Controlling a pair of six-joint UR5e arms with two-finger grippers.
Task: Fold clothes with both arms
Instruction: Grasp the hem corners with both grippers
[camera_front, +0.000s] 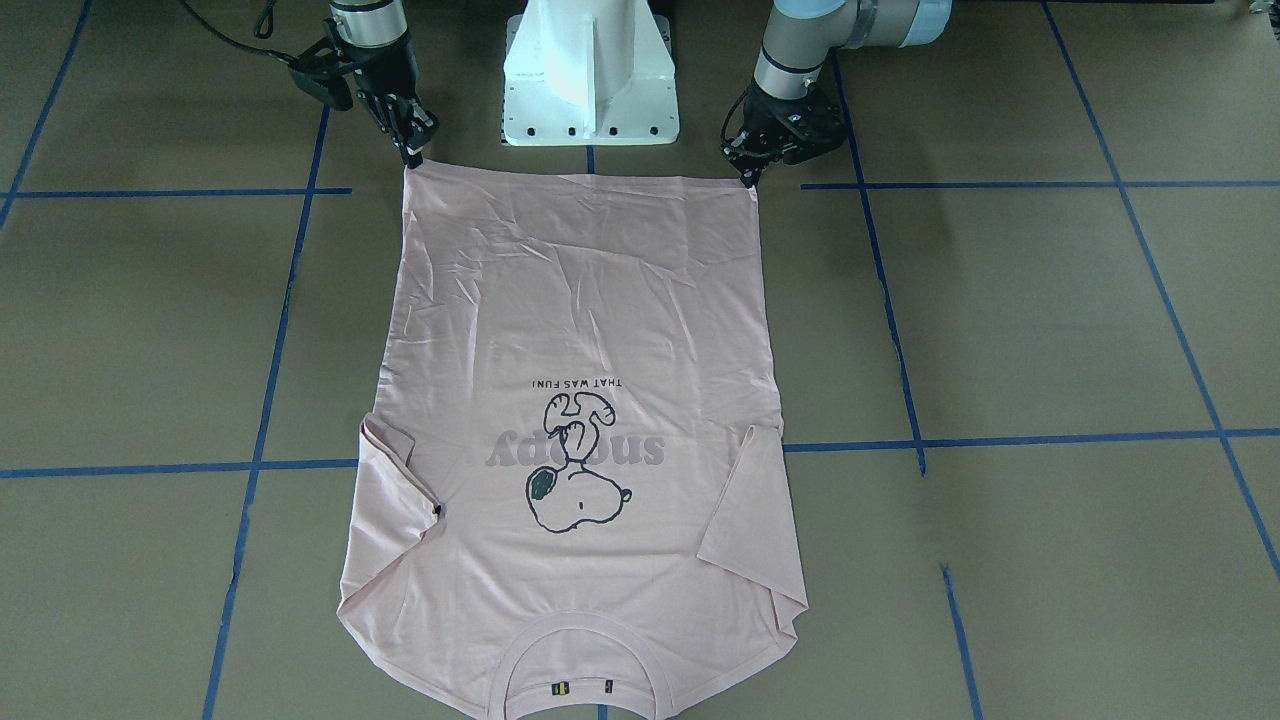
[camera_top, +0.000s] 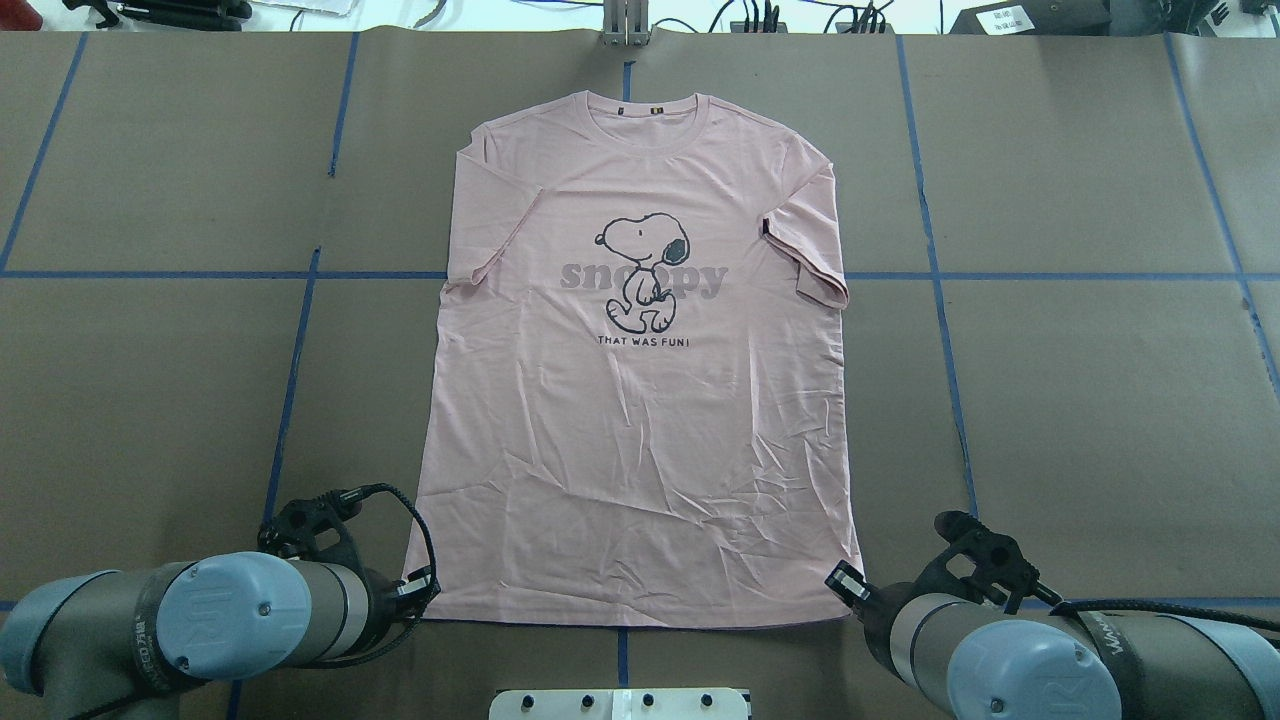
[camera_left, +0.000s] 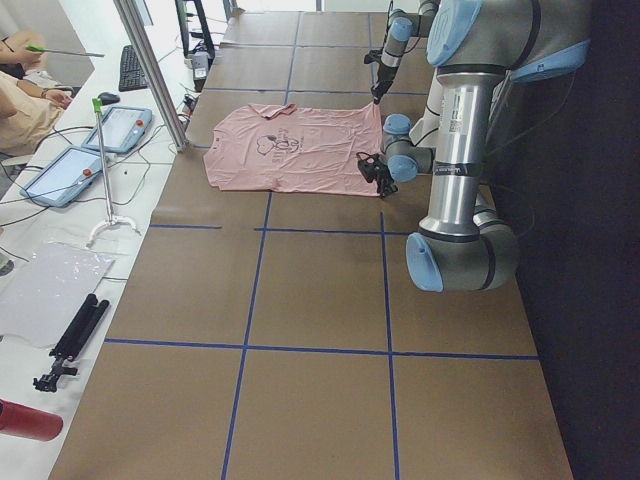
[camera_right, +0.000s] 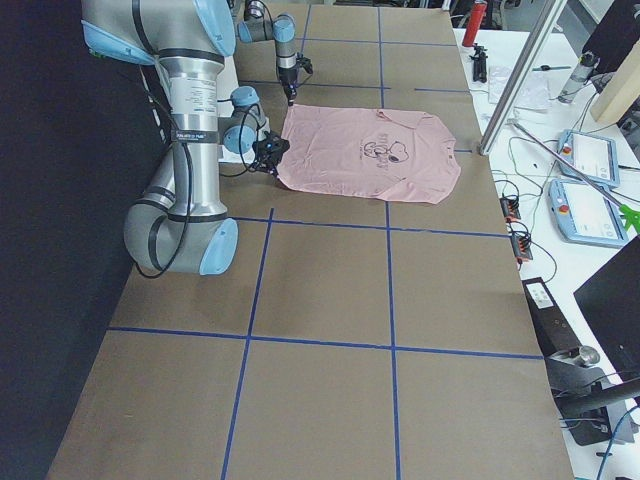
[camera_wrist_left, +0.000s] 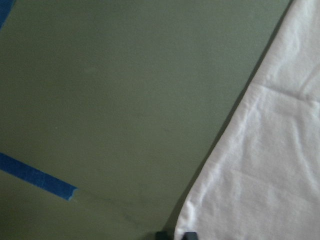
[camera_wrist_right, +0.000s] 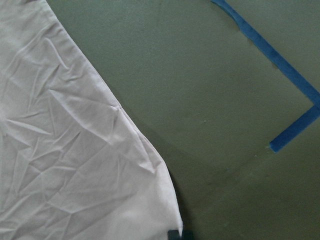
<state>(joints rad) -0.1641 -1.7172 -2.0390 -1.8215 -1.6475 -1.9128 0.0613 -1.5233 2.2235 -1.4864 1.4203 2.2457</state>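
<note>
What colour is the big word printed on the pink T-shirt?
Grey lettering, partly behind the black-outlined dog; clearest in the overhead view.

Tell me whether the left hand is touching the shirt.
Touching. The left wrist view shows the shirt corner between the tips of the left hand.

A: Tbl surface?
B: Brown paper top (camera_top: 1080, 400), blue tape grid (camera_top: 1090, 276). Bright overall, black area (camera_left: 600, 300) along one side.
A: Beside it?
B: White bench (camera_left: 40, 290) w/ 2 blue-edged tablets (camera_left: 125, 128), kbd (camera_left: 132, 68), black tripod (camera_left: 72, 340) lying flat, red cylinder (camera_left: 25, 420). Metal post (camera_left: 150, 70) at tbl edge.
</note>
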